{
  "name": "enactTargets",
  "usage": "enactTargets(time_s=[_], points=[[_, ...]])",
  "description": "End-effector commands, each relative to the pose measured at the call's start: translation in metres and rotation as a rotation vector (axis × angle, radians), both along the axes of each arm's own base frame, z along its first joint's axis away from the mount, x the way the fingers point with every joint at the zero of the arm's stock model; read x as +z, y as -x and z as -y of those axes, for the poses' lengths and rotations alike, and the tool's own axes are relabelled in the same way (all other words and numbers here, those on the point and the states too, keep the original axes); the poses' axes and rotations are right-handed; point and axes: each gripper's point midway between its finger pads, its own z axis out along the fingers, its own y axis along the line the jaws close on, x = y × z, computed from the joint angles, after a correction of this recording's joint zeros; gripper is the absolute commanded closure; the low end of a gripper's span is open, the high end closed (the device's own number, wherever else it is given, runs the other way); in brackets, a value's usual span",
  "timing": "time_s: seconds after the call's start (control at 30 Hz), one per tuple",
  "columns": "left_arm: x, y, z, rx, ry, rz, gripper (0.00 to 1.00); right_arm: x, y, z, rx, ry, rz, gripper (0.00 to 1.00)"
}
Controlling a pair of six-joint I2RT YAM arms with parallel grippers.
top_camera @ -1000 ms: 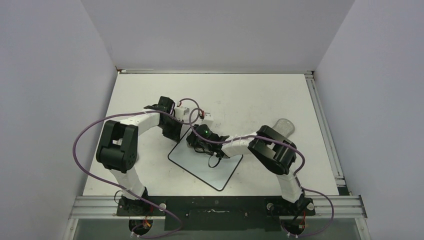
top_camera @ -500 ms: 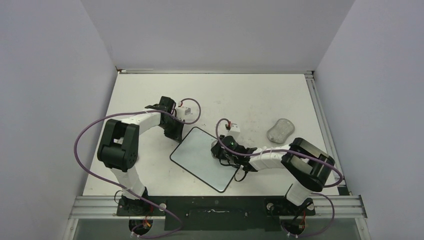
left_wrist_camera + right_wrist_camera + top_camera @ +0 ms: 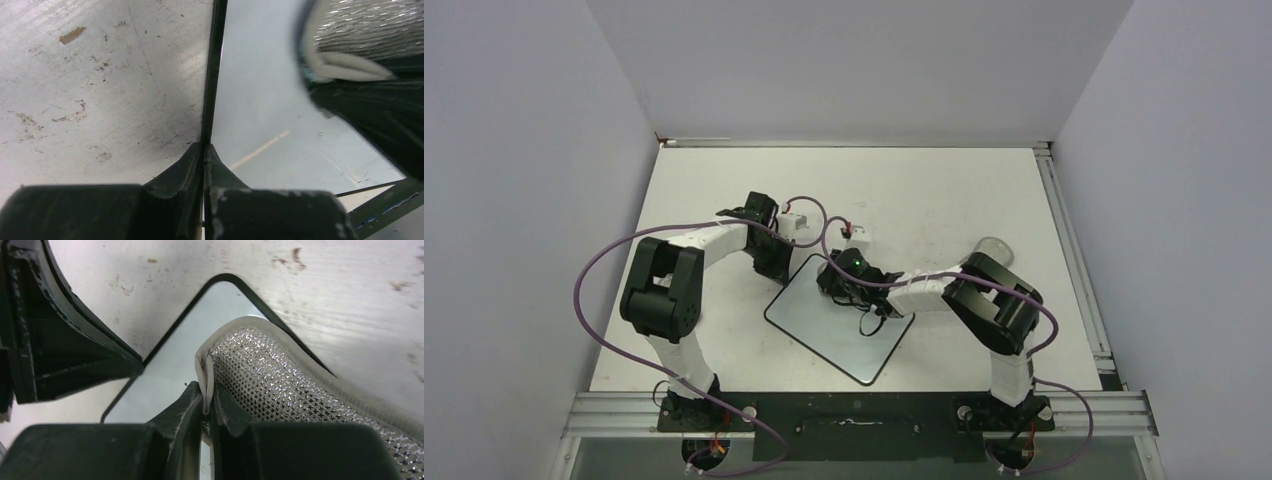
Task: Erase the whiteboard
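Note:
The whiteboard (image 3: 824, 335) lies flat and skewed on the table, white with a thin black rim. No scribbles show on it. My left gripper (image 3: 776, 268) is shut on the board's far left rim; in the left wrist view (image 3: 204, 146) the jaws pinch the black rim (image 3: 212, 75). My right gripper (image 3: 836, 284) is shut on the folded edge of a silver mesh pad (image 3: 270, 375) and holds it on the board's far corner (image 3: 170, 370). The pad also shows in the left wrist view (image 3: 370, 25).
A small grey lump (image 3: 996, 244) lies on the table to the right, partly behind the right arm's elbow. Purple cables loop off both arms. Walls close in the table on three sides. The table top (image 3: 100, 75) is scuffed and stained.
My right gripper swept with the pad from the board's far part to its near right side, then back to the far corner. The left gripper stayed clamped on the rim.

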Motion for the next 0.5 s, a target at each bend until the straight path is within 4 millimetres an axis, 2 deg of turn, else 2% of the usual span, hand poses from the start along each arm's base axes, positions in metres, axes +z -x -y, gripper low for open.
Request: enactTargets(time_s=[0.0, 0.1, 0.23, 0.27, 0.33, 0.47], points=[[-0.012, 0.006, -0.005, 0.014, -0.043, -0.035, 1.00, -0.005, 0.022, 0.065, -0.005, 0.114, -0.064, 0.95], [-0.012, 0.006, -0.006, 0.020, -0.041, -0.033, 1.00, -0.004, 0.054, 0.108, -0.015, 0.164, -0.106, 0.95], [-0.010, 0.006, -0.004, 0.022, -0.027, -0.031, 1.00, 0.002, 0.089, 0.146, -0.030, 0.157, -0.134, 0.95], [-0.009, 0.006, -0.004, 0.021, -0.024, -0.028, 1.00, 0.008, 0.094, 0.150, -0.031, 0.134, -0.126, 0.95], [-0.007, 0.006, -0.002, 0.020, -0.018, -0.023, 1.00, 0.007, 0.101, 0.155, -0.031, 0.118, -0.131, 0.95], [-0.008, 0.008, 0.000, 0.015, -0.012, -0.030, 1.00, 0.008, 0.098, 0.144, -0.019, 0.089, -0.126, 0.95]])
